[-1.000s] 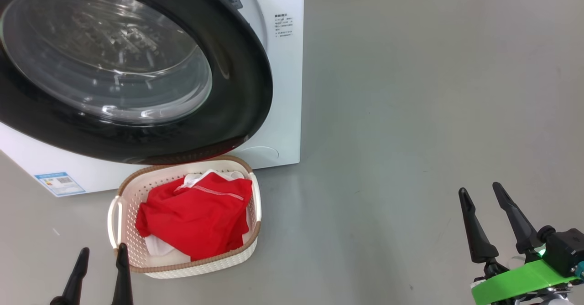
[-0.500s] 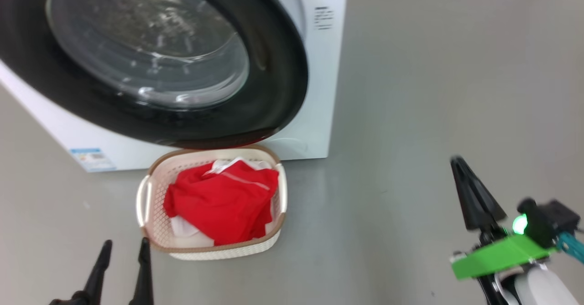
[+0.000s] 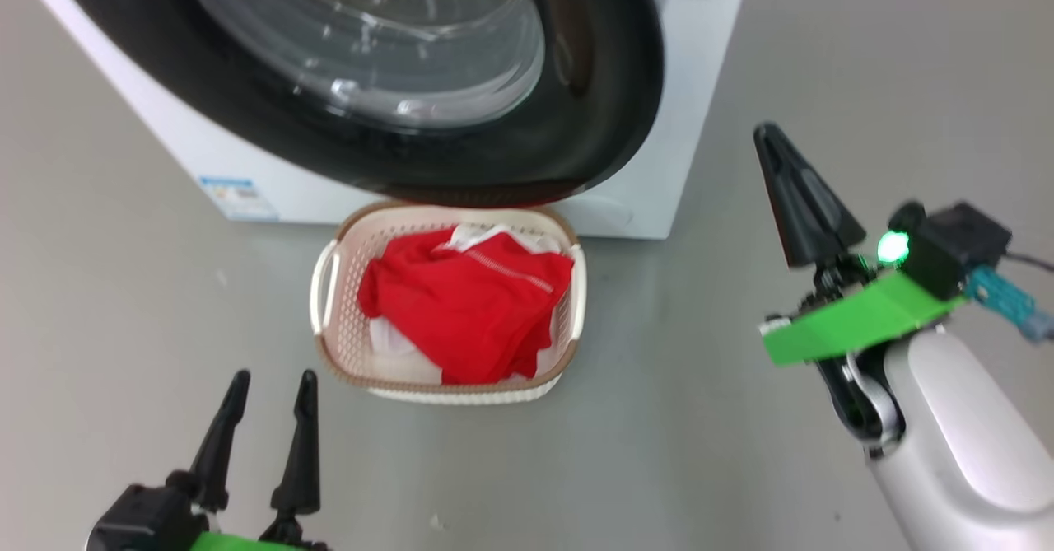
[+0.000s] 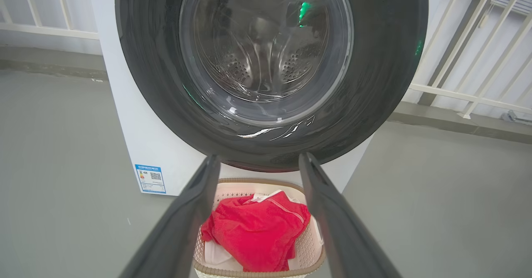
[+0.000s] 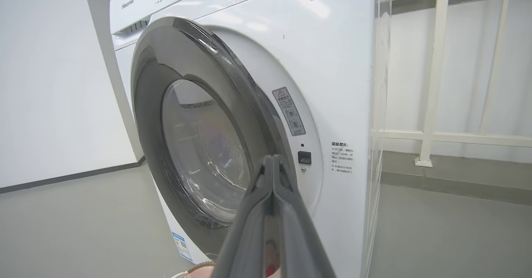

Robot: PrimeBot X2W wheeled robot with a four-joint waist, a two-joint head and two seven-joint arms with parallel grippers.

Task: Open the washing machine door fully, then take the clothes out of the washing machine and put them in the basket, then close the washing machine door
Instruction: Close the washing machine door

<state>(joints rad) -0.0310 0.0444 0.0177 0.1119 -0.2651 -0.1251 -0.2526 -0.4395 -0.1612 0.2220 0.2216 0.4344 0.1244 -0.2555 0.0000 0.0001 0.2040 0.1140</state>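
The left gripper (image 3: 273, 380) sits near and to the left. Its two dark fingers (image 3: 301, 436) are spread apart, with nothing between them and touching nothing. Its body is cut off by the bottom edge of the head view. In the left wrist view, the basket (image 4: 309, 247) shows through the gap between those fingers.

The right gripper (image 3: 767, 135) is raised at the right, well apart from the basket. Its fingers are pressed together into one dark point and grip nothing. In the right wrist view, that closed tip lies across the right edge of the door (image 5: 145, 103). Whether it touches the door cannot be told.

The basket stands on the grey floor (image 3: 823, 57) just in front of the machine (image 3: 687, 123). The red and white clothes (image 3: 469, 312) lie heaped inside it.

The door's black rim overhangs the basket's far rim and hides part of it. Whether the two touch cannot be told. In the right wrist view, the door's right edge stands off the white front, with a small latch slot (image 5: 304, 157) showing beside it.

Through the glass (image 3: 370, 40), the steel drum (image 4: 232, 66) is dimly visible. The machine's top is cut off in the head view. The print on the blue label (image 3: 239, 197) is too small to read.
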